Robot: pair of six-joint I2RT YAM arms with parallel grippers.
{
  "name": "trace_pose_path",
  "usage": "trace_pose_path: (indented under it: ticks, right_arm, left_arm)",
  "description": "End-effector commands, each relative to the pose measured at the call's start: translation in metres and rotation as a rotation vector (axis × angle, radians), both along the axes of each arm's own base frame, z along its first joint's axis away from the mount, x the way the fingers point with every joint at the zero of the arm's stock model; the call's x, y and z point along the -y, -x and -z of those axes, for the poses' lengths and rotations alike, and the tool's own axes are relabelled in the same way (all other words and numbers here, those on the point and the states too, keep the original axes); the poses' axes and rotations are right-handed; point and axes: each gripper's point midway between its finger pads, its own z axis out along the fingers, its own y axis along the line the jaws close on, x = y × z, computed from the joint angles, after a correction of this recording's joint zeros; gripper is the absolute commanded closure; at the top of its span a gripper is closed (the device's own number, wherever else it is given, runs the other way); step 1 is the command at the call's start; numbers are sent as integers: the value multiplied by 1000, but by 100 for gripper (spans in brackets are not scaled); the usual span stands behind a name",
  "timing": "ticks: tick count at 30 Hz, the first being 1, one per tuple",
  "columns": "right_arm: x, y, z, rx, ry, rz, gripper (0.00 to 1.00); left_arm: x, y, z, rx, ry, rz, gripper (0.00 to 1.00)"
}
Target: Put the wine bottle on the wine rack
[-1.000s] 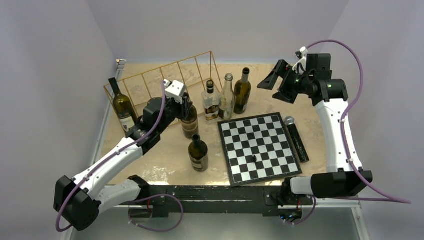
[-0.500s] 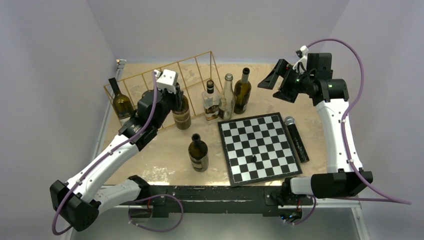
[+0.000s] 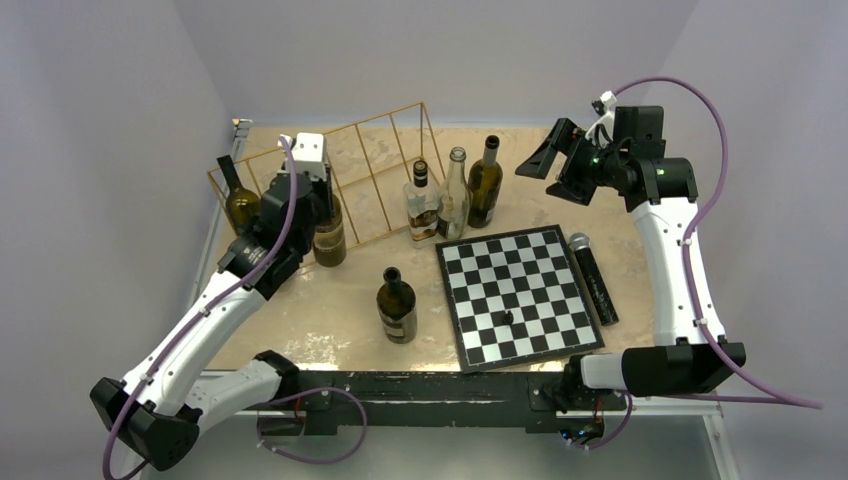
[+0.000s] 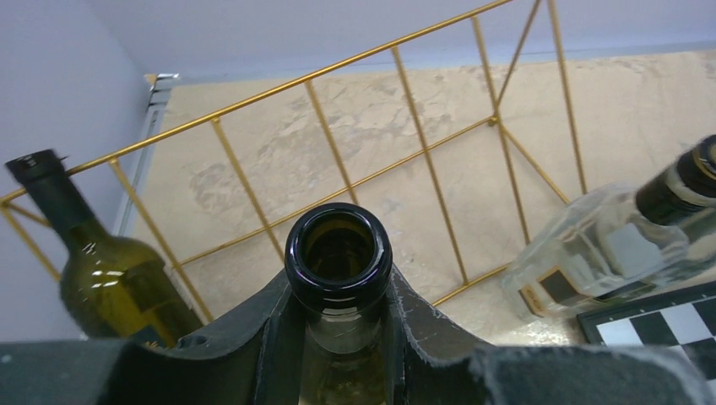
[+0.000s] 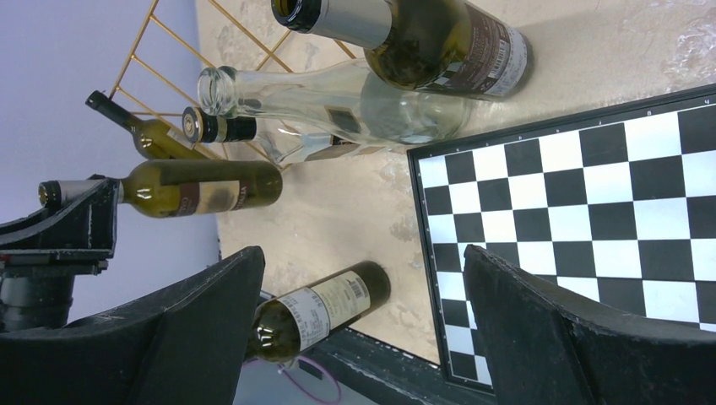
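Robot lab test cell: plain lilac walls [image 3: 100,100] box in marbled tabletop [image 3: 340,300]; left arm [image 3: 200,330], right arm [image 3: 675,260] bolted to black rail [image 3: 430,385]; purple cables [image 3: 723,150]; staged bottles [image 3: 398,305], chessboard [image 3: 520,295].

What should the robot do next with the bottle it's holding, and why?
Probably carry it toward an empty slot of the wine rack. The left hand is shut on the neck of the upright wine bottle, just in front of the rack, beside a green bottle already leaning against it.

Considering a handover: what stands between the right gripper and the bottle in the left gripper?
Top view: three upright bottles and the wine rack's right end separate the right gripper from the wine bottle.
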Motion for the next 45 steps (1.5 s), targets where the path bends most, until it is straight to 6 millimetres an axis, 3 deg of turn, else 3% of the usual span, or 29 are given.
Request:
trace_pose_path:
  ticks: [1,6,21,31,45]
  right_arm:
    - [3,-1,-17,67,12,0,7]
    - [3,-1,-14,58,11,-3,7]
    - [3,1,-14,70,5,7,8]
    - [6,4,-9,65,20,19,8]
    - [6,9,-4,52,17,25,8]
  left_arm:
    - [-37,4,-55,106,104,-150,100]
    - [-62,4,-41,23,123,-237,100]
    - [-95,-16,-27,-71,167,-379,100]
    - [-109,-36,-21,-116,188,-405,100]
    - [-121,-52,3,-160,171,-416,100]
